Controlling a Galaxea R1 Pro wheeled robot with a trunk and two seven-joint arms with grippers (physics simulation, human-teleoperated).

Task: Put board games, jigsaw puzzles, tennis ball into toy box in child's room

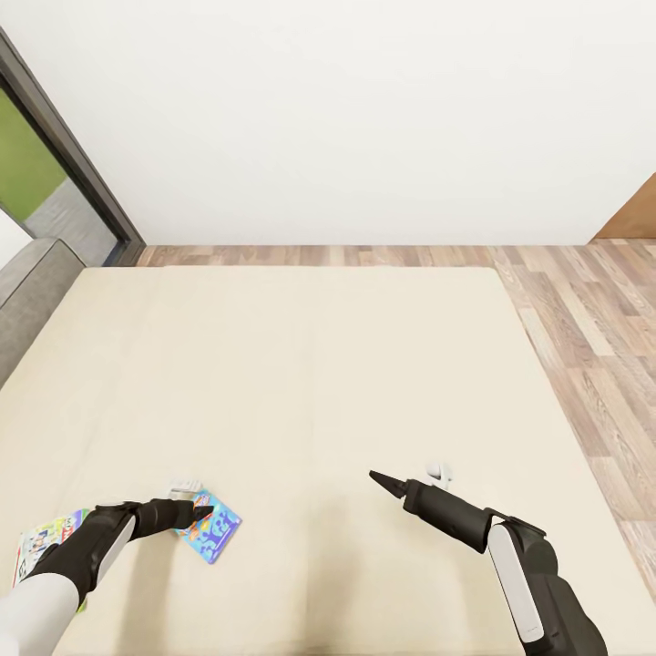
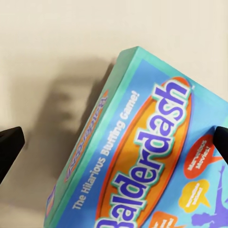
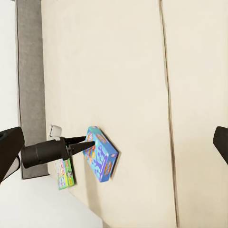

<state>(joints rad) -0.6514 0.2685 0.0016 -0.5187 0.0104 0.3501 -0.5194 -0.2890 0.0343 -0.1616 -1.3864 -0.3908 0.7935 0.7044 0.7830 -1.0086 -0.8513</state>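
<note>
Left arm (image 1: 82, 547) covers part of second board game (image 1: 41, 545); its print too small.

Bed (image 1: 292, 364) surface broad and bare ahead and between arms; open passage there. Two flat obstacles near left gripper (image 1: 202, 513): blue board game (image 1: 214, 528) under its tips, second board game (image 1: 41, 542) just beyond the arm. Wall behind bed.

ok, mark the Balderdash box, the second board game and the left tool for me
Balderdash box (image 2: 156, 156): left wrist view, on the printed lid.
Second board game (image 1: 46, 538): head view, on its visible cover beside the left arm.
Left tool (image 1: 196, 511): head view, at the fingertips over the box.
</note>
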